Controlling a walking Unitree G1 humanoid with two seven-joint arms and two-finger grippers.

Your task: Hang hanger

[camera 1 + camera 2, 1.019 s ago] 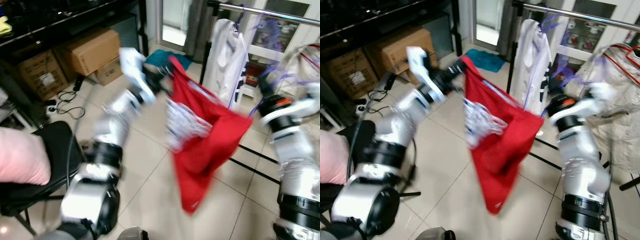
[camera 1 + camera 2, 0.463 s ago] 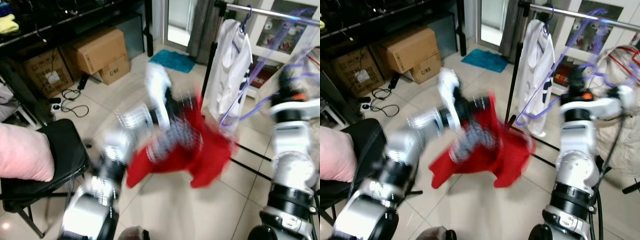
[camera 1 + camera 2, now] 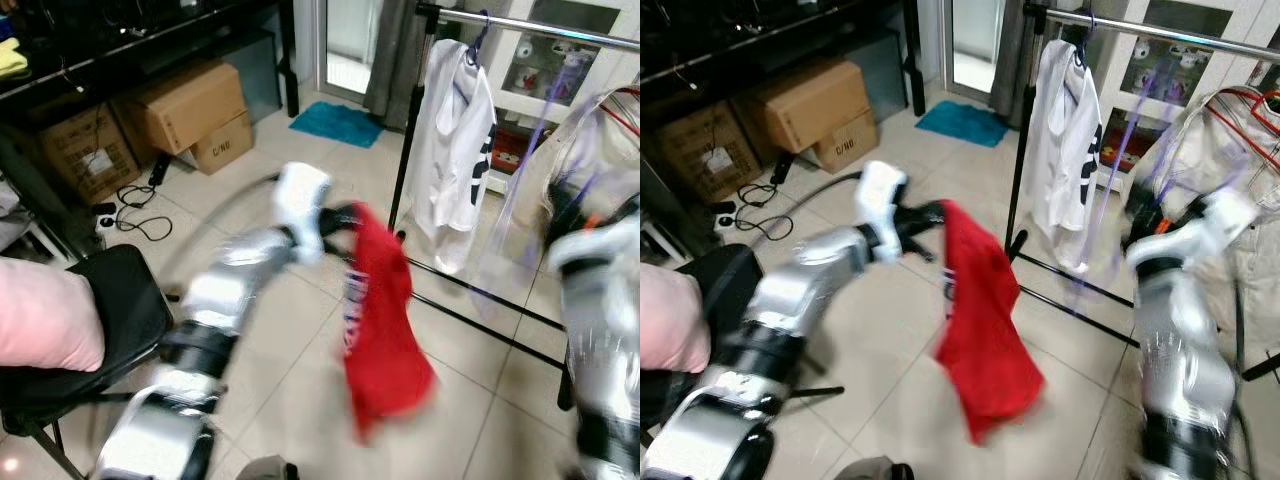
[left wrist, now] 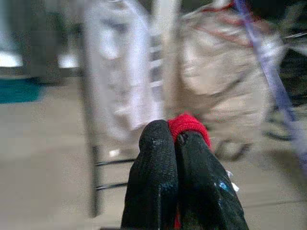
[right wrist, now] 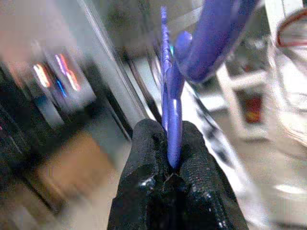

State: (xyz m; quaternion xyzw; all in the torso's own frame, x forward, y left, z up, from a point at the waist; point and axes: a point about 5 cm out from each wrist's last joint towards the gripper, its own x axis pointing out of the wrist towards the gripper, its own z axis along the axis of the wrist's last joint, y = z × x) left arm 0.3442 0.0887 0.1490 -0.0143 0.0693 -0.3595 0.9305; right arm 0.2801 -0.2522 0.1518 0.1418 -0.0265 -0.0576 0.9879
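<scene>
A red garment (image 3: 385, 320) hangs limp and bunched from my left gripper (image 3: 338, 222), held out at mid-height over the tiled floor. In the left wrist view the left gripper (image 4: 175, 136) is shut on a fold of the red cloth (image 4: 186, 124). My right gripper (image 5: 168, 139) is shut on a purple plastic hanger (image 5: 171, 105). The hanger (image 3: 1118, 150) shows as a blurred purple streak rising from the right arm (image 3: 1180, 320) toward the metal clothes rail (image 3: 520, 22). A white shirt (image 3: 455, 120) hangs on that rail.
A black chair (image 3: 125, 300) with a pink cushion (image 3: 45, 325) stands at the left. Cardboard boxes (image 3: 190, 100) and cables (image 3: 130, 215) lie at the back left, a teal mat (image 3: 340, 122) by the door. A beige bag (image 3: 590, 140) hangs on the right. The rack's base bar (image 3: 480, 300) crosses the floor.
The red garment, first spread between both grippers, now dangles from the left gripper alone. The right arm has moved the purple hanger slightly down, free of the cloth.
</scene>
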